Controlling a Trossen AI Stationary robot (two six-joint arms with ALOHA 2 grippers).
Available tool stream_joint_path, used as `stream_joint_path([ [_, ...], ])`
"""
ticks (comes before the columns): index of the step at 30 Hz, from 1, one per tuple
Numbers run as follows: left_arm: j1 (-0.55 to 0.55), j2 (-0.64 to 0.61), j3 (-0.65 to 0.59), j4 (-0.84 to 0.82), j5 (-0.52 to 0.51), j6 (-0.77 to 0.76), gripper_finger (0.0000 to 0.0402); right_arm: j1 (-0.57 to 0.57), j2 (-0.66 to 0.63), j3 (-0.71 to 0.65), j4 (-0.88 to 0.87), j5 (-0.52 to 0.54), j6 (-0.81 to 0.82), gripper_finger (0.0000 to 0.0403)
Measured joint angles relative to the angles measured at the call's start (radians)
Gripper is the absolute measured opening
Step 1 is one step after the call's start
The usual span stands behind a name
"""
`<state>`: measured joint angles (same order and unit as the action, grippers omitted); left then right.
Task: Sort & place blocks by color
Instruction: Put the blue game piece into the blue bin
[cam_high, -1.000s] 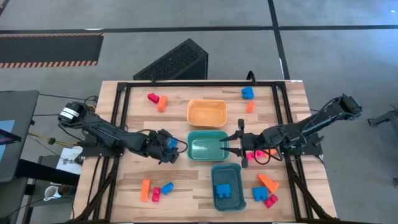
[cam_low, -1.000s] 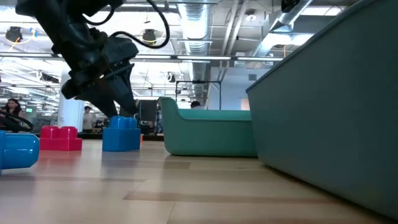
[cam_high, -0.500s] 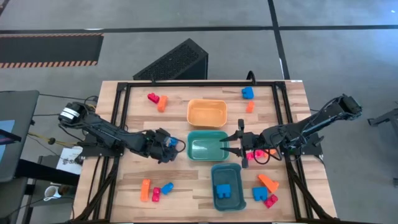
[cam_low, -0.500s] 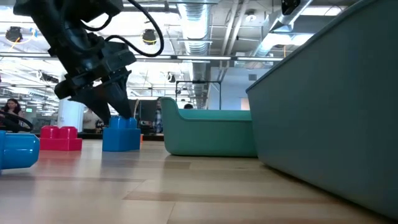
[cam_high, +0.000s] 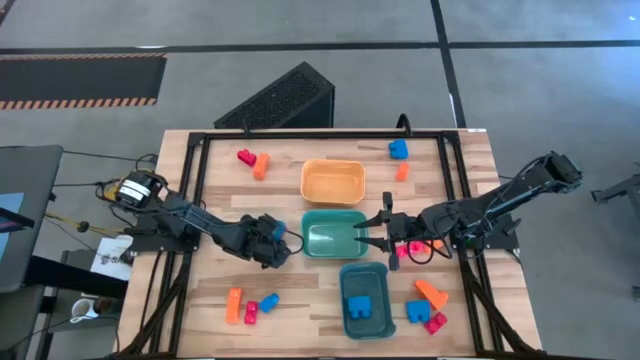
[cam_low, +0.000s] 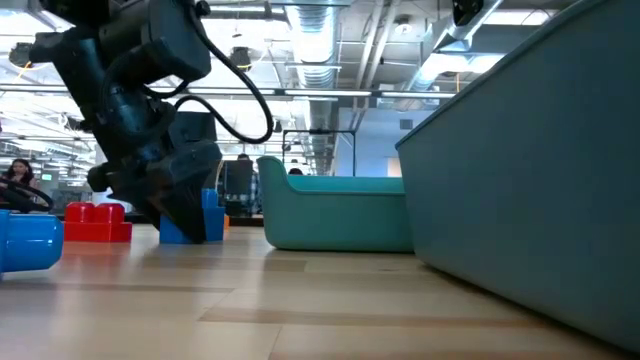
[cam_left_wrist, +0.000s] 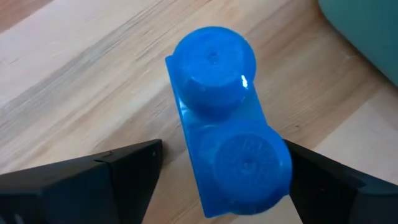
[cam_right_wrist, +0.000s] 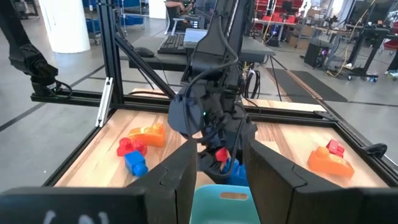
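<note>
Your left gripper (cam_left_wrist: 214, 180) is low at centre-left of the high view, fingers spread on both sides of a blue block (cam_left_wrist: 222, 127) on the table (cam_left_wrist: 74, 74), not yet clamped. Keep it centred, then close. The right gripper (cam_high: 372, 232) waits half-open over the teal bin (cam_high: 335, 250)

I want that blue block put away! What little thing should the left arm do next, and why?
Probably close the left tool on the blue block. Its open fingers already stand on both sides of the block, which sits on the table beside the teal bin.
</note>
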<state>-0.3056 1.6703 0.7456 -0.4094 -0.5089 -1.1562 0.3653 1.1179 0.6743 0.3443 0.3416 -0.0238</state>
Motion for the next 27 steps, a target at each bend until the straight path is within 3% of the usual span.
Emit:
stream_joint_path([
  [5, 0.000, 0.005, 0.000, 0.011, -0.014, 0.030, 0.0245, -0.001, 0.000, 0.000, 0.000, 0.000, -0.001, 0.0154],
  [13, 0.003, -0.012, -0.002, 0.006, -0.039, 0.131, 0.0095, -0.001, 0.000, 0.000, 0.000, 0.000, -0.002, 0.0154],
  [20, -0.004, -0.191, -0.005, -0.031, -0.221, 0.198, 0.0096, -0.001, 0.000, 0.000, -0.005, 0.000, -0.002, 0.0154],
  [27, -0.006, -0.404, -0.005, 0.058, -0.360, 0.405, 0.0096, -0.001, 0.000, 0.000, -0.010, 0.000, -0.002, 0.0154],
])
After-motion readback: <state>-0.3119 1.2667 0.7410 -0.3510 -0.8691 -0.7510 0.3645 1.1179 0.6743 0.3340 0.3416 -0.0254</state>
